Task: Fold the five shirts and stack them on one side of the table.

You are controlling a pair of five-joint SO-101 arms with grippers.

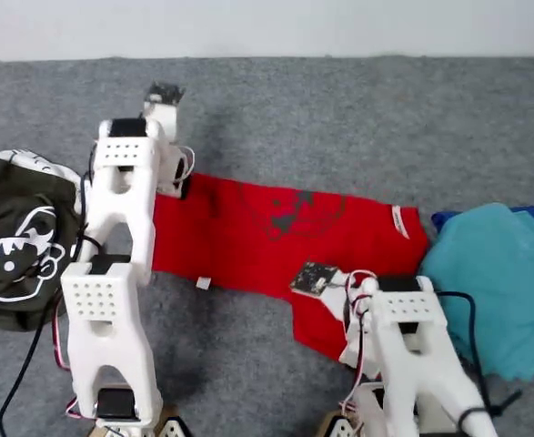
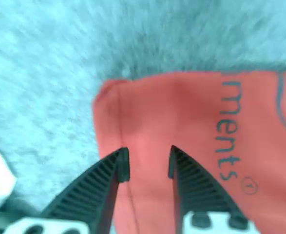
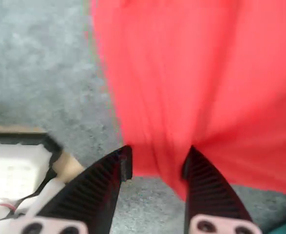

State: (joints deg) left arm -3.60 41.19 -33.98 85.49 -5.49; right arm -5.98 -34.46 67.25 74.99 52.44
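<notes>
You've got the red shirt [image 1: 248, 232] lying long-axis side to side across mid tabletop [image 1: 339, 118], left hand [image 2: 146, 163] spread apart over its far left corner, right hand [image 3: 157, 163] spread apart over its near edge.

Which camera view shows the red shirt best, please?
The high view: the red shirt lies there almost whole, spread across the grey table. The left wrist view shows one corner with print between open jaws; the right wrist view shows an edge between open jaws.
</notes>
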